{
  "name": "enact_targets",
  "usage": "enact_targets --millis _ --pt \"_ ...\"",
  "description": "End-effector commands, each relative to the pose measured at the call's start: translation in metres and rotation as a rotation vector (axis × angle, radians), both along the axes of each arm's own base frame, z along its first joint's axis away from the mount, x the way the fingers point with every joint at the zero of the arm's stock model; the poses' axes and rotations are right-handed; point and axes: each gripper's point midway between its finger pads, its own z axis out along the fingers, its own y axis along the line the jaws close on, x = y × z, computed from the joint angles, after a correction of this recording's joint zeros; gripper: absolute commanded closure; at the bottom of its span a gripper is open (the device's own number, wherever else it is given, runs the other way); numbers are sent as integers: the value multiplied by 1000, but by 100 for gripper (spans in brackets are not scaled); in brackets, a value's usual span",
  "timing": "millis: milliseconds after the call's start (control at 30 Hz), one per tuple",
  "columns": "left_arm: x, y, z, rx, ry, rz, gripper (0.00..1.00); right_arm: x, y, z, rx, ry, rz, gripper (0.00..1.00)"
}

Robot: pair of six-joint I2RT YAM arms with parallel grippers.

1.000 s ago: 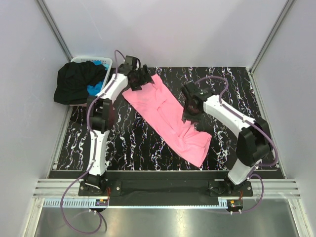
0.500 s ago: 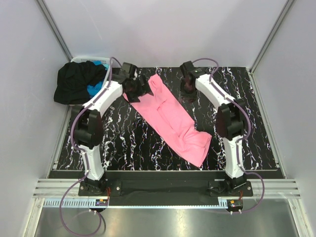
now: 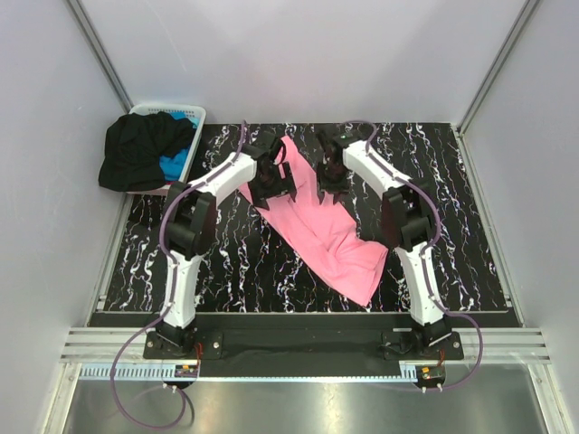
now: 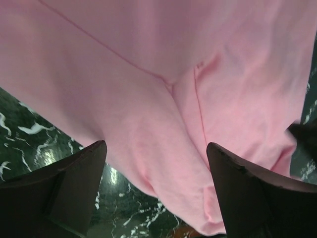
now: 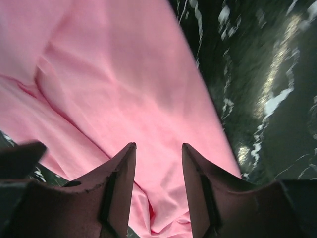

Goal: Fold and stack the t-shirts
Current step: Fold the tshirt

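- The two arm bases sit at the near edge of the black, white-veined surface (image 3: 244, 262), the left one towards the left and the right one towards the right.
- The bright pink t-shirt (image 3: 321, 231) lies rumpled on the surface in a long diagonal band. Its near end is towards the right and its far end is at mid-width.
- Both arms reach in over the far half of the pink shirt, one from each side, and hide part of the cloth in the top view.
- The left gripper (image 3: 274, 185) is over the shirt's left edge. In its wrist view the fingers (image 4: 74, 191) are spread wide, with creased pink cloth and a seam below them and nothing pinched between them.
- The right gripper (image 3: 330, 185) is over the shirt's right edge, near the left one. Its fingers (image 5: 119, 191) are apart by a narrower gap, with pink cloth and the bare surface beyond them.
- At the far left corner stands a white slotted basket (image 3: 194, 113). The black t-shirt (image 3: 136, 149) is heaped over it and spills over its left side.
- The bright blue t-shirt (image 3: 172, 165) shows in the basket, mostly covered by the black one.
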Motion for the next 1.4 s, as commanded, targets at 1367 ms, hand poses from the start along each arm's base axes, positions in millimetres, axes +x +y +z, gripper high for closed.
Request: enact_targets --millis 1367 --pt "162 -9 -37 -121 -218 42 8 -82 64 -68 134 220 77 47"
